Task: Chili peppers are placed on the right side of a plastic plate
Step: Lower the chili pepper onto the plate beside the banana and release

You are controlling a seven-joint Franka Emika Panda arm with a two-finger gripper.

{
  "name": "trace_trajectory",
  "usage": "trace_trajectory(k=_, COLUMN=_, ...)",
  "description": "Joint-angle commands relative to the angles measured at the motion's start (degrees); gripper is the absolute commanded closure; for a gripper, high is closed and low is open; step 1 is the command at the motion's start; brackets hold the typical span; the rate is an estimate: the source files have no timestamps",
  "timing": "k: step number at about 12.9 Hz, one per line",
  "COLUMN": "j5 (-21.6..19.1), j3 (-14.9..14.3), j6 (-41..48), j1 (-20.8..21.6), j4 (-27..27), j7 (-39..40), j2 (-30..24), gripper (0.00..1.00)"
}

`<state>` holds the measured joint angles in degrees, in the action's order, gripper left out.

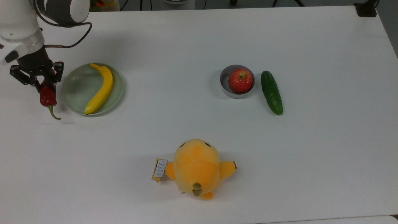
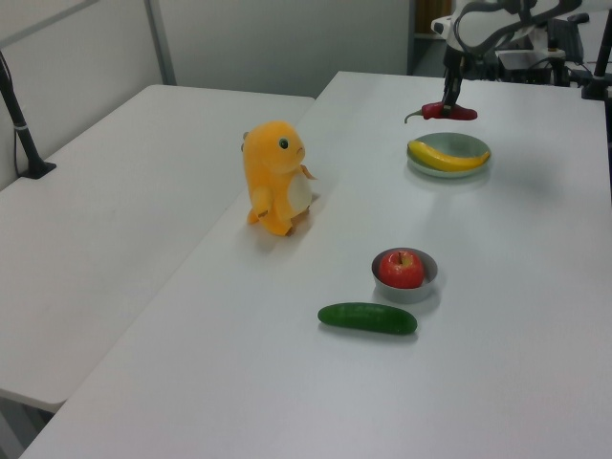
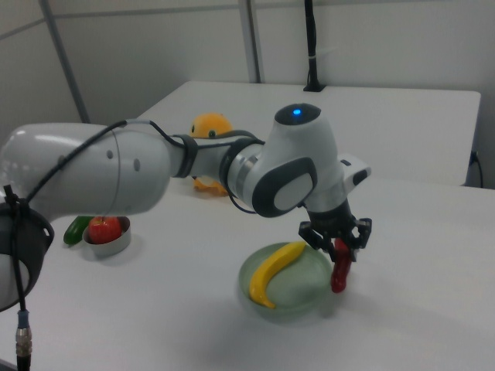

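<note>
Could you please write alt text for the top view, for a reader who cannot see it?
The gripper holds a red chili beside the green plate, on the top view's left; a banana lies on the plate.

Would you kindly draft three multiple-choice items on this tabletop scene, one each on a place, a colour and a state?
1. Where is the banana?
A. on the plastic plate
B. in the grey bowl
C. beside the cucumber

2. What colour is the plush toy?
A. blue
B. orange-yellow
C. white

3. What is the state of the chili pepper?
A. lying on the plate
B. held by the gripper, hanging off the plate's edge
C. inside the bowl

Answers:
1 A, the banana lies across the plate.
2 B, its body is orange-yellow.
3 B, the gripper grips its middle and, in the right view, it hangs beside the plate.
</note>
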<state>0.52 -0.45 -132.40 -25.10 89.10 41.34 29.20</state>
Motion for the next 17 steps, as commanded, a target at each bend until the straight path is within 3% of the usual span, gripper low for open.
trace_trajectory(k=1, j5=4.0, j3=0.1, j6=-3.3, j1=-0.6, j4=0.0, j7=0.8, j2=2.5, gripper=0.91)
trace_trajectory(k=6, j5=4.3, j3=0.2, j6=-3.3, j1=-0.6, j4=0.0, j7=0.1, j2=3.2, gripper=0.68)
trace_trajectory(k=8, j5=4.0, j3=0.1, j6=-3.3, j1=-0.6, j4=0.0, j7=0.1, j2=3.2, gripper=0.25)
trace_trajectory(k=10, j5=3.7, j3=0.2, j6=-3.3, j1=-0.7, j4=0.0, j7=-0.8, j2=3.0, gripper=0.00)
trace_trajectory(k=12, j5=3.5, j3=0.2, j6=-2.5, j1=-0.7, j4=-0.1, j7=-3.4, j2=1.4, gripper=0.00)
trace_trajectory(k=15, j5=2.7, j3=0.9, j6=4.0, j1=0.0, j4=-0.7, j7=-13.1, j2=-7.0, gripper=0.00)
trace_trajectory(k=17, j5=-0.1, j3=0.4, j6=10.9, j1=3.5, j4=-0.4, j7=-17.7, j2=-13.6, gripper=0.00)
